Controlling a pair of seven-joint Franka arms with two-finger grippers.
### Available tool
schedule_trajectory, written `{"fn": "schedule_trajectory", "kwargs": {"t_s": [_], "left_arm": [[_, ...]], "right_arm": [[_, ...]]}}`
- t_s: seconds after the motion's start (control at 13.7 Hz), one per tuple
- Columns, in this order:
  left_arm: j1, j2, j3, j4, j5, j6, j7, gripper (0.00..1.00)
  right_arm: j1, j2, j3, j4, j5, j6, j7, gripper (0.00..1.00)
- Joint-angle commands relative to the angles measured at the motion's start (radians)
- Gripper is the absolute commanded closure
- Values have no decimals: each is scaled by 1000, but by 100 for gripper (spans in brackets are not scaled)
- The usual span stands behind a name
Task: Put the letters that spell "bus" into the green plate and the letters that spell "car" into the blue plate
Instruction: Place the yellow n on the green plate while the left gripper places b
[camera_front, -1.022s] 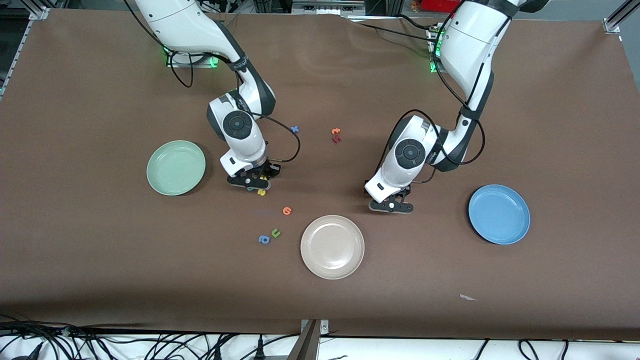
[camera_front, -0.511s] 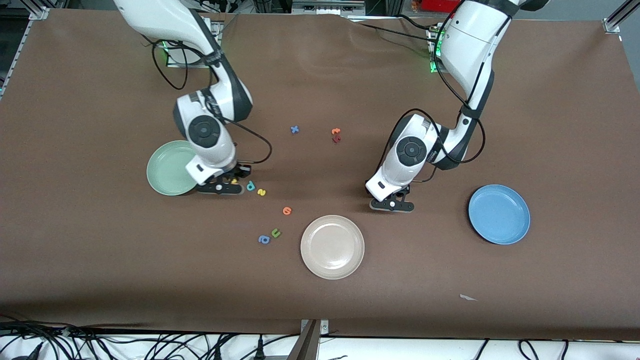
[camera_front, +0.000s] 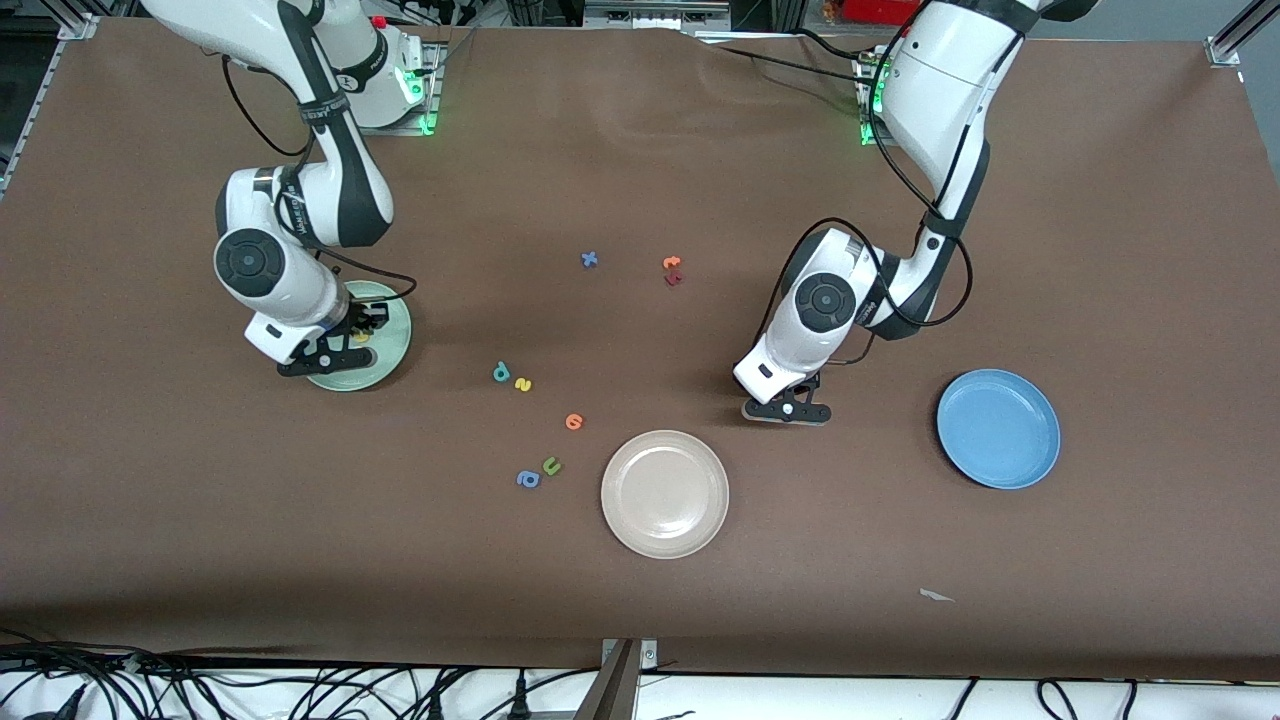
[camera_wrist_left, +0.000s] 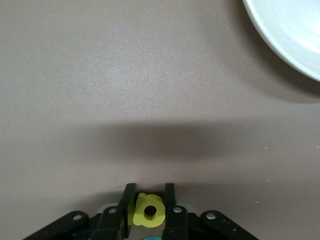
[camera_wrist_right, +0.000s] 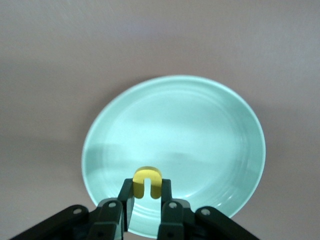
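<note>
Since the earlier pictures the right arm has swung away from the cluster of letters toward its own end of the table, and the right gripper (camera_front: 345, 352) now hangs over the round pale mint-green plate (camera_front: 392, 345). Its jaws are clamped on the small yellow foam "u" (camera_wrist_right: 147, 182), which sits upright between the fingertips with its open side toward the gripper, directly above the plate's floor near the rim.

The left gripper (camera_front: 790, 410) has stayed low over the bare brown table, between the round beige-white plate (camera_front: 665, 493) and the round sky-blue plate (camera_front: 998, 428), and its jaws have drawn in. They now stand narrow around the small yellow foam "a" (camera_wrist_left: 149, 212), which lies between the fingers; a sliver of teal shows just beside it at the wrist view's edge, too little to name.

Measured from the green plate, toward the left arm's end of the table lie the teal-blue foam "b" (camera_front: 501, 372) and the yellow foam "s" (camera_front: 522, 384), just beside each other. Nearer the front camera than these are an orange letter (camera_front: 574, 421), a green "u" (camera_front: 551, 465) and a darker blue "a" (camera_front: 528, 479).
</note>
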Motion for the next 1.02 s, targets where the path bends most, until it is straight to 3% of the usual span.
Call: {"fn": "schedule_trajectory", "kwargs": {"t_s": [0.0, 0.07, 0.36, 0.51, 0.66, 0.95], "left_arm": [[-3, -8, 2, -22, 6, 13, -20, 78], [0, -12, 2, -16, 5, 6, -22, 80], [64, -67, 2, 24, 11, -95, -3, 84], [124, -97, 0, 65, 2, -196, 84, 84], [200, -111, 2, 110, 2, -299, 202, 84], [361, -129, 8, 115, 12, -350, 461, 84]], "right_arm": [[5, -22, -2, -97, 19, 95, -18, 16], [4, -25, -2, -94, 19, 92, -10, 0], [22, -28, 16, -39, 34, 82, 59, 0], [33, -7, 82, 26, 35, 66, 78, 0], [34, 58, 142, 114, 27, 56, 30, 0], [36, 193, 223, 293, 31, 26, -2, 0]]}}
